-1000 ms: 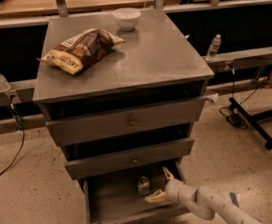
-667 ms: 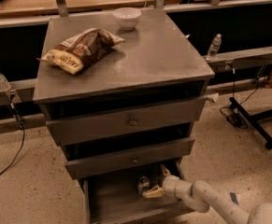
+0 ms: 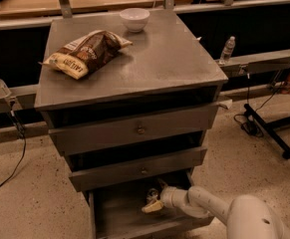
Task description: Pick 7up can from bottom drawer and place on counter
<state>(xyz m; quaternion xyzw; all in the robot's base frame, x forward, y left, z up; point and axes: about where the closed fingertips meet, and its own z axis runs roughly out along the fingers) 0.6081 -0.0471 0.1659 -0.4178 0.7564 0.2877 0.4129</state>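
The 7up can [image 3: 151, 195] stands upright in the open bottom drawer [image 3: 118, 214], toward its back right, partly under the middle drawer. My gripper [image 3: 156, 198] reaches into the drawer from the right and is right at the can, with its white arm [image 3: 209, 210] coming in from the lower right. The can's lower part is hidden behind the gripper. The counter [image 3: 164, 63], the grey metal top of the cabinet, is above.
A brown snack bag [image 3: 84, 51] and a white bowl [image 3: 134, 18] sit on the counter. The two upper drawers [image 3: 139, 129] are slightly pulled out. A water bottle [image 3: 227, 48] stands on the right rail, and a black stand base [image 3: 266, 128] lies on the floor at the right.
My gripper has moved left and deeper into the bottom drawer, from beside the can to right at it. The can has not moved.
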